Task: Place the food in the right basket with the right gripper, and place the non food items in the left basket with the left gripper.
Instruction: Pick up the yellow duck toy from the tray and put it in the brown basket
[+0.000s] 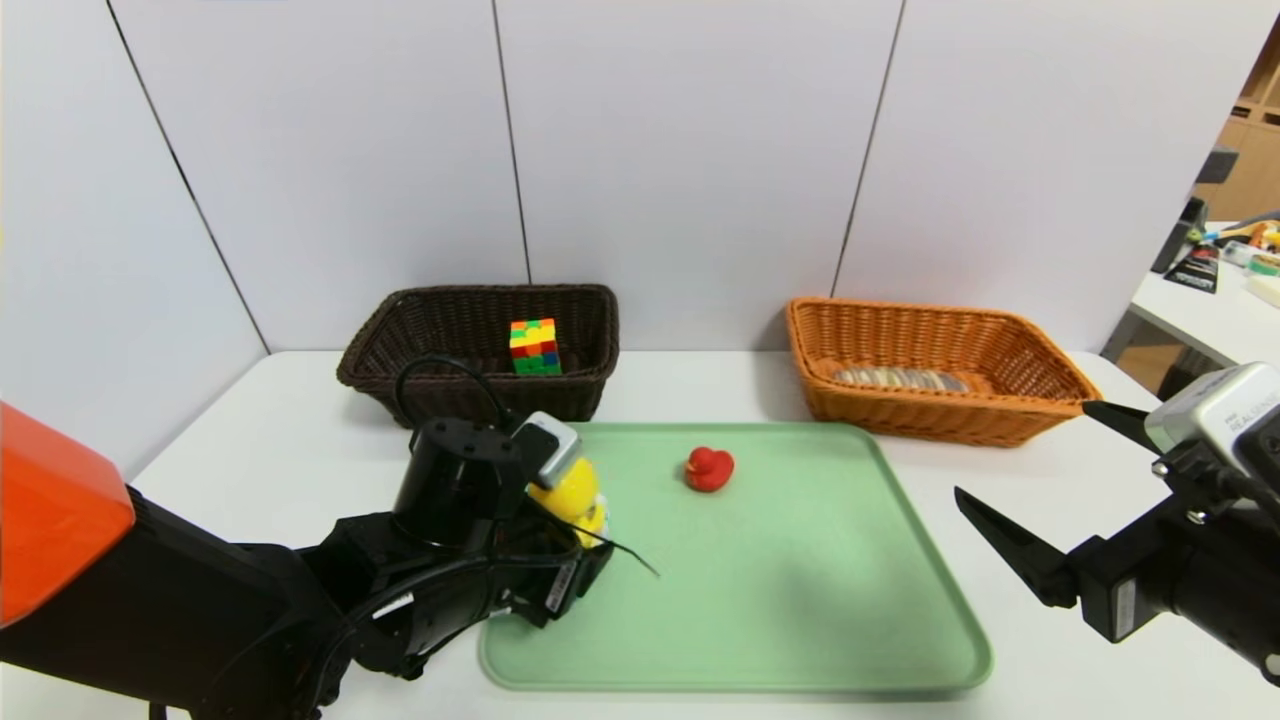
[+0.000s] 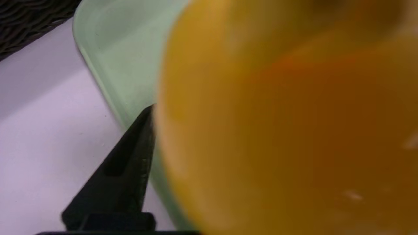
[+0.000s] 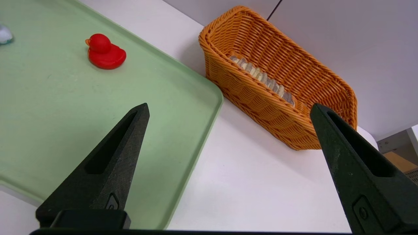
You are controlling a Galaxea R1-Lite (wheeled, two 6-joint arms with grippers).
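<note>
Left gripper point(image 1: 590, 545) at the yellow duck point(image 1: 572, 497) on the green tray's point(image 1: 800, 600) left edge.

One finger point(image 2: 130, 156) lies against the duck; whether the fingers have closed on it, I cannot tell. Right gripper point(image 1: 1020, 480) hangs wide open and empty over the table beside the tray. The red duck point(image 1: 709, 468) sits on the tray, the cube point(image 1: 534, 346) in the dark basket point(image 1: 400, 350), the bread point(image 1: 900, 379) in the orange basket point(image 1: 1000, 400).

It looks like an office or lab corner set up for robot trials. Plain white partition panels point(image 1: 680, 150) wall in a white table point(image 1: 300, 430), and at the far right a second desk point(image 1: 1215, 300) carries clutter, with pale wooden shelving point(image 1: 1255, 150) behind it.
</note>
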